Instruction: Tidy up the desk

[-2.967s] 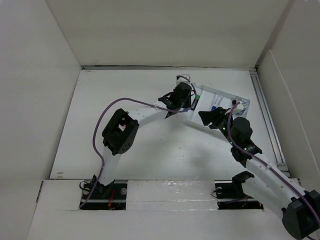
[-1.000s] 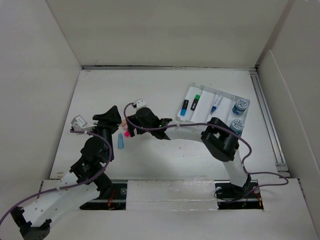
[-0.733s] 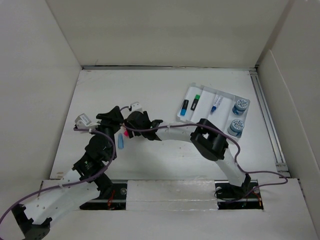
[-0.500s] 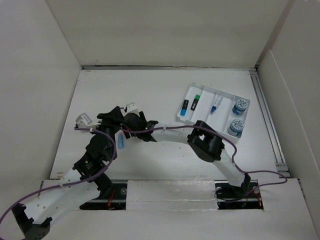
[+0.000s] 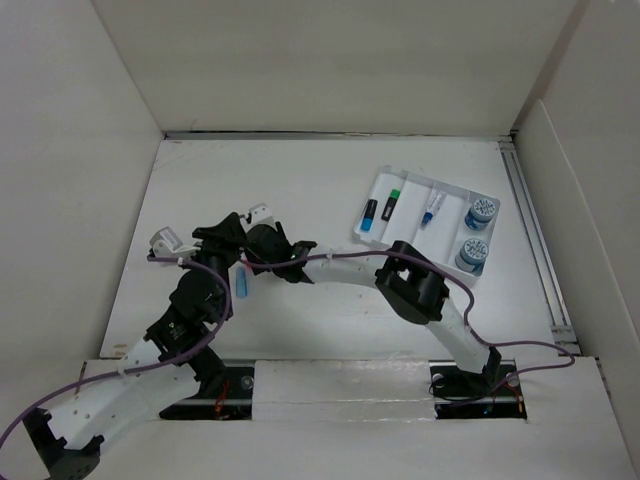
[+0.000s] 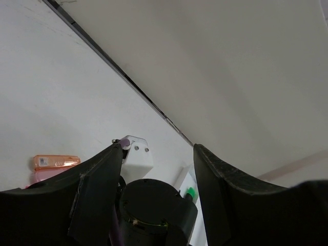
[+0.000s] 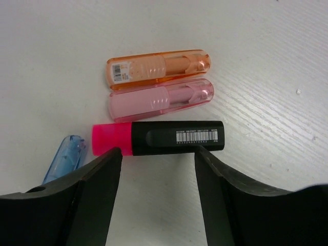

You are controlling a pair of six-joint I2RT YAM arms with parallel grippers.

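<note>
The white desk (image 5: 300, 170) carries a pink highlighter with a black body (image 7: 159, 138). It lies beside a pink clear case (image 7: 161, 100), an orange clear case (image 7: 159, 67) and a blue clear case (image 7: 64, 161), which also shows in the top view (image 5: 242, 283). My right gripper (image 7: 158, 169) is open and empty. It hovers just above the pink highlighter, one jaw near each end. In the top view it (image 5: 254, 256) hides the pink and orange things. My left gripper (image 5: 222, 236) is open and empty close beside it, and its view (image 6: 156, 154) faces the right wrist (image 6: 154, 210).
A white ridged tray (image 5: 412, 186) at the back right holds a blue highlighter (image 5: 369, 215), a green highlighter (image 5: 393, 203), a pen (image 5: 432, 208) and two blue tape rolls (image 5: 482, 212). White walls border the desk. The right arm stretches across the middle.
Both grippers have left the tray and come to the left side. Over the last second my right gripper has slid left over the highlighter and cases, and the left gripper has barely shifted.
</note>
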